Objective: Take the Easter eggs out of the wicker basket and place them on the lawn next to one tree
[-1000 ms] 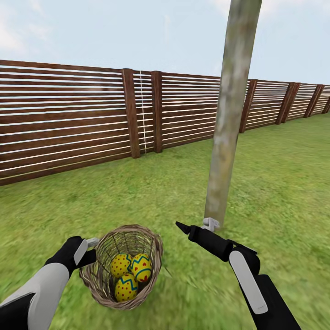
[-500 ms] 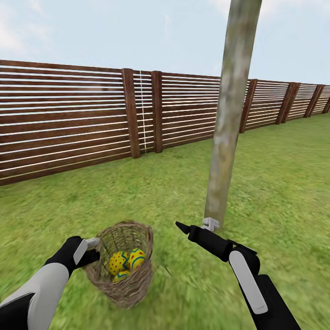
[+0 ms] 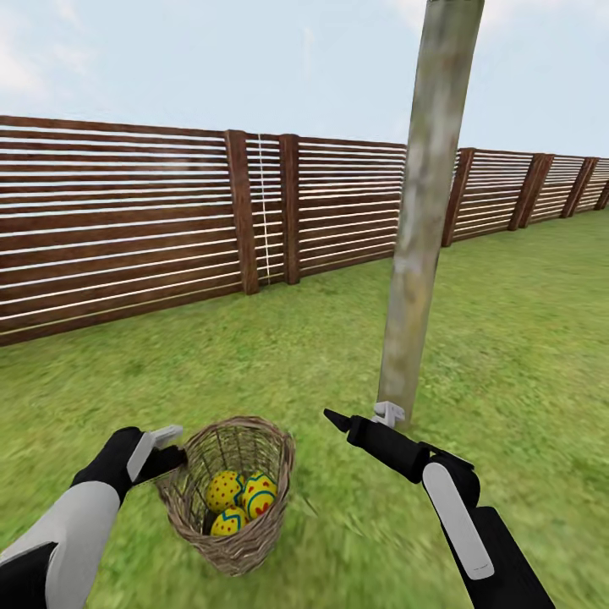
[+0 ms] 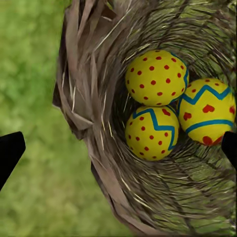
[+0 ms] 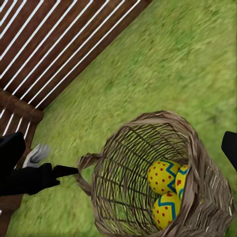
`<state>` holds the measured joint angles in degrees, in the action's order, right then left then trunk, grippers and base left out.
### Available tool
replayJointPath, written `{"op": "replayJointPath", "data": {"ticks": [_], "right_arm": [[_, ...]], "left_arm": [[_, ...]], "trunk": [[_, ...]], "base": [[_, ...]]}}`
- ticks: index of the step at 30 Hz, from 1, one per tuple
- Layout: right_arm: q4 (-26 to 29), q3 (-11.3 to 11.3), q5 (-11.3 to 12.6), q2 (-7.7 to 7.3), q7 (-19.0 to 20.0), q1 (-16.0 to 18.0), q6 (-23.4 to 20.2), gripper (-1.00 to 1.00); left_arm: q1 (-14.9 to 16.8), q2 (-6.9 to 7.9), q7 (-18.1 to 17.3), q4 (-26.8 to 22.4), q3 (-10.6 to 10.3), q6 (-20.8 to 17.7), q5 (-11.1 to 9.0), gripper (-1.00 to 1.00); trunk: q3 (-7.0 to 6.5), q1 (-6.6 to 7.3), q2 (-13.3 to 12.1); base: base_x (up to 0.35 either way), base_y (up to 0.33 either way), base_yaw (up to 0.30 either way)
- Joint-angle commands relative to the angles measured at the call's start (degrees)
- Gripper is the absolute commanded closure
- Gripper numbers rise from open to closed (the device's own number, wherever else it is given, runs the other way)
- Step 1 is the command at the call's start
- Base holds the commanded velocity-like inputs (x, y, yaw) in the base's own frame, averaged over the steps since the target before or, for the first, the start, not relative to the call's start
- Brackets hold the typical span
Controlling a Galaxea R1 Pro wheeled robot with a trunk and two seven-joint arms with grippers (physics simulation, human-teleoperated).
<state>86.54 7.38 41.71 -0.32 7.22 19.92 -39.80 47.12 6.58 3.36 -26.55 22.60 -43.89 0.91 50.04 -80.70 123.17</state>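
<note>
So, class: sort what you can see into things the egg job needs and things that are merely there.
Needed:
three Easter eggs
wicker basket
tree
lawn
left gripper
right gripper

Merely there:
fence
sky

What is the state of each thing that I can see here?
Round brown wicker basket: tilted on grass, rim between left claw's fingers.
Three yellow red-dotted eggs: inside basket, touching.
Left claw: open around basket rim.
Right claw: open, empty, near pale grey tree trunk.
</note>
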Motion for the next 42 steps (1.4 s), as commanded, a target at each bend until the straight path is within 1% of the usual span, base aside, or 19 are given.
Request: {"op": "replayJointPath", "data": {"ticks": [1, 5, 7, 10, 11, 12, 15, 17, 18, 19, 23, 25, 28, 31, 33, 36, 38, 40, 42], "right_arm": [[0.0, 0.0, -0.1, -0.03, 0.2, 0.0, -0.2, -1.0], [0.0, 0.0, -0.1, -0.03, 0.2, 0.0, -0.2, -1.0], [0.0, 0.0, -0.1, -0.03, 0.2, 0.0, -0.2, -1.0], [0.0, 0.0, -0.1, -0.03, 0.2, 0.0, -0.2, -1.0], [0.0, 0.0, -0.1, -0.03, 0.2, 0.0, -0.2, -1.0], [0.0, 0.0, -0.1, -0.03, 0.2, 0.0, -0.2, -1.0], [0.0, 0.0, -0.1, -0.03, 0.2, 0.0, -0.2, -1.0], [0.0, 0.0, -0.1, -0.03, 0.2, 0.0, -0.2, -1.0], [0.0, 0.0, -0.1, -0.03, 0.2, 0.0, -0.2, -1.0], [0.0, 0.0, -0.1, -0.03, 0.2, 0.0, -0.2, -1.0], [0.0, 0.1, -0.2, 0.02, 0.1, 0.0, -0.2, -1.0], [0.0, 0.1, -0.2, 0.07, -0.1, 0.0, -0.2, -1.0], [0.0, 0.2, -0.2, 0.16, -0.3, 0.0, -0.2, -1.0], [0.1, 1.0, -0.6, 0.16, -0.5, 0.0, -0.1, -1.0], [0.1, 1.9, -1.0, 0.15, -0.6, 0.0, -0.1, -1.0], [0.3, 3.0, -1.3, 0.22, -1.2, 0.0, -0.2, -1.0], [0.4, 3.8, -1.4, 0.42, -2.6, 0.0, -0.5, -1.0], [0.5, 4.7, -1.4, 0.76, -5.5, 0.1, -0.9, -1.0], [0.8, 6.1, -1.4, 0.98, -9.8, 0.1, -1.7, -1.0]], "left_arm": [[0.0, 0.29, -1.0, -0.7, 0.3, -1.0, 0.0, -1.0], [0.0, 2.23, -6.2, -1.7, 0.5, -2.5, 0.0, -1.0], [0.0, 3.27, -9.5, -1.8, 1.0, -2.8, 0.0, -1.0], [0.0, 4.85, -14.1, -1.9, 3.1, -3.8, 0.0, -1.0], [0.0, 5.17, -14.9, -1.9, 3.5, -4.1, 0.0, -1.0], [0.0, 5.82, -16.6, -1.9, 4.5, -4.5, 0.0, -1.0], [-0.1, 7.62, -22.4, -1.9, 6.9, -5.1, 0.0, -1.0], [-0.2, 8.92, -26.8, -1.9, 7.6, -5.3, 0.0, -1.0], [-0.2, 9.67, -29.1, -1.9, 7.8, -5.3, 0.0, -1.0], [-0.3, 10.06, -30.3, -1.9, 7.8, -5.4, 0.0, -1.0], [-0.5, 13.0, -40.2, -1.8, 8.0, -5.5, 0.1, -1.0], [-0.5, 13.99, -43.3, -1.7, 8.1, -5.5, 0.1, -1.0], [-0.6, 14.58, -45.1, -1.6, 8.1, -5.5, 0.1, -1.0], [-0.6, 14.77, -45.7, -1.5, 8.2, -5.5, 0.1, -1.0], [-0.6, 14.9, -45.9, -1.5, 9.1, -5.5, 0.1, -1.0], [-0.7, 15.17, -46.0, -1.5, 12.8, -5.4, 0.2, -1.0], [-0.7, 15.25, -46.0, -1.5, 15.2, -5.3, 0.3, -1.0], [-0.7, 15.28, -45.9, -1.5, 16.3, -5.3, 0.4, -1.0], [-0.7, 15.3, -45.9, -1.5, 16.7, -5.3, 0.4, -1.0]], "trunk": [[-0.13, 0.23, -0.4], [-0.85, 1.11, -2.0], [-1.21, 1.55, -2.8], [-1.74, 2.21, -4.0], [-1.92, 2.43, -4.4], [-2.1, 2.65, -4.8], [-2.64, 3.31, -6.0], [-3.0, 3.75, -6.8], [-3.18, 3.97, -7.2], [-3.36, 4.19, -7.6], [-4.08, 5.07, -9.2], [-4.44, 5.51, -10.0], [-4.98, 6.16, -11.2], [-5.51, 6.82, -12.4], [-5.87, 7.26, -13.2], [-6.41, 7.92, -14.4], [-6.77, 8.36, -15.2], [-7.13, 8.8, -16.0], [-7.49, 9.24, -16.8]], "base": [[0.0, 0.0, 0.0], [0.0, 0.0, 0.0], [0.0, 0.0, 0.0], [0.0, 0.0, 0.0], [0.0, 0.0, 0.0], [0.0, 0.0, 0.0], [0.0, 0.0, 0.0], [0.0, 0.0, 0.0], [0.0, 0.0, 0.0], [0.0, 0.0, 0.0], [0.0, 0.0, 0.0], [0.0, 0.0, 0.0], [0.0, 0.0, 0.0], [0.0, 0.0, 0.0], [0.0, 0.0, 0.0], [0.0, 0.0, 0.0], [0.0, 0.0, 0.0], [0.0, 0.0, 0.0], [0.0, 0.0, 0.0]]}}
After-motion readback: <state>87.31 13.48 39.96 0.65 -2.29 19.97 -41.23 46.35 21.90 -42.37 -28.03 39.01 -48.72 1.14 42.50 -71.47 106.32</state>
